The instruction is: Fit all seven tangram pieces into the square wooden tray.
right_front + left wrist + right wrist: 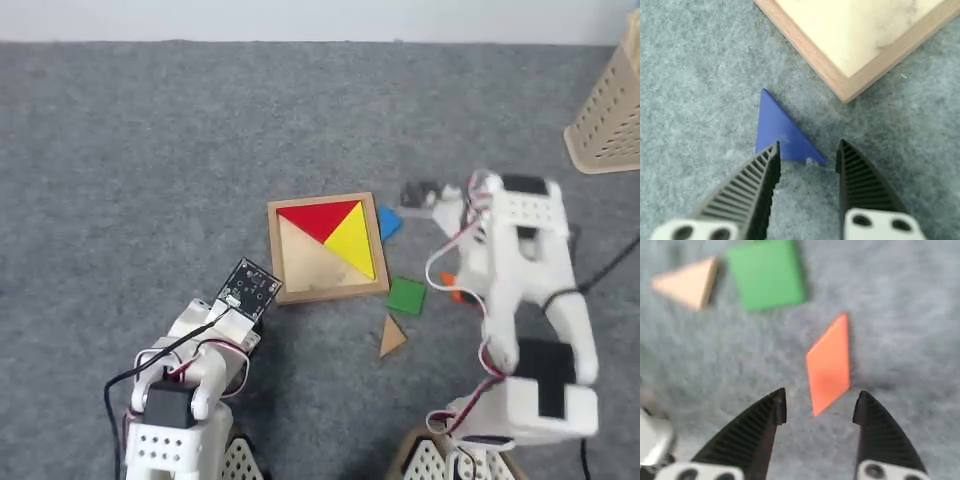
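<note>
Jaws of the left gripper [809, 150] are partly open and empty. They straddle the near end of a small blue triangle [782, 132] lying flat on the grey carpet [150, 150], just beside a corner of the tray [810, 52]. One fingertip is seen over the triangle's corner; contact cannot be confirmed. Jaws of the right gripper [821, 396] are likewise parted and empty, with an orange parallelogram [829, 365] lying between and just ahead of them.

Step judged: both pieces are lined up for pickup, with neither one gripped yet.

Method notes (judgement):
- Both pieces are thin and flat, so the fingertips should be pressed into the carpet pile before closing.
- The left gripper should be advanced and centred so the triangle is not pinched at its corner and spun.
- The parallelogram should be gripped across its long edges, with the wrist turned to match its tilt.
- The triangle should be lifted clear of the raised rim before being carried inward.

Tray [330, 293]: square, of pale wood with a darker rim, placed mid-table between the arms. A red triangle [318, 218] and a yellow triangle [355, 245] are seated inside, meeting near the centre. The remaining floor is bare. A green square [405, 295], a tan triangle [392, 337] and another blue piece [388, 223] lie outside, on the right arm's side.
</note>
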Controlling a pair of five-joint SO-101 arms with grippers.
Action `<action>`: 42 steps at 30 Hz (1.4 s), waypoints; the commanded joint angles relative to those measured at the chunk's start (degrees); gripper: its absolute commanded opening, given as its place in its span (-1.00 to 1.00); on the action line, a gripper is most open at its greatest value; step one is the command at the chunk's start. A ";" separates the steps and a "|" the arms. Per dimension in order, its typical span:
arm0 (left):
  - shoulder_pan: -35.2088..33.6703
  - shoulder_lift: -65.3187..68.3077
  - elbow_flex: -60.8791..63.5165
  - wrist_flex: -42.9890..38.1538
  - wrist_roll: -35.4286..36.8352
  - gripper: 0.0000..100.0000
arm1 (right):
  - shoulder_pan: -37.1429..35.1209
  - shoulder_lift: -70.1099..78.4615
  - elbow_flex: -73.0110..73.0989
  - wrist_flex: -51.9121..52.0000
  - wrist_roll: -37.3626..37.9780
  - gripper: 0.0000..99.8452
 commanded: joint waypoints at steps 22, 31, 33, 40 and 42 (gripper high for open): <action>0.09 -0.70 -0.57 0.26 0.44 -0.65 | -3.03 9.36 2.37 -18.15 -15.47 -0.90; 0.09 -0.70 -0.57 0.26 0.44 -0.65 | -6.29 9.27 -6.51 -14.20 -26.64 -0.97; 0.09 -0.70 -0.57 0.26 0.44 -0.65 | -9.63 9.27 -11.08 -9.80 -29.54 -0.97; 0.09 -0.70 -0.57 0.26 0.44 -0.65 | -23.78 9.27 -26.90 -0.92 -42.46 -0.97; 0.09 -0.70 -0.57 0.26 0.44 -0.65 | -28.53 9.89 -30.59 0.40 -45.80 -0.97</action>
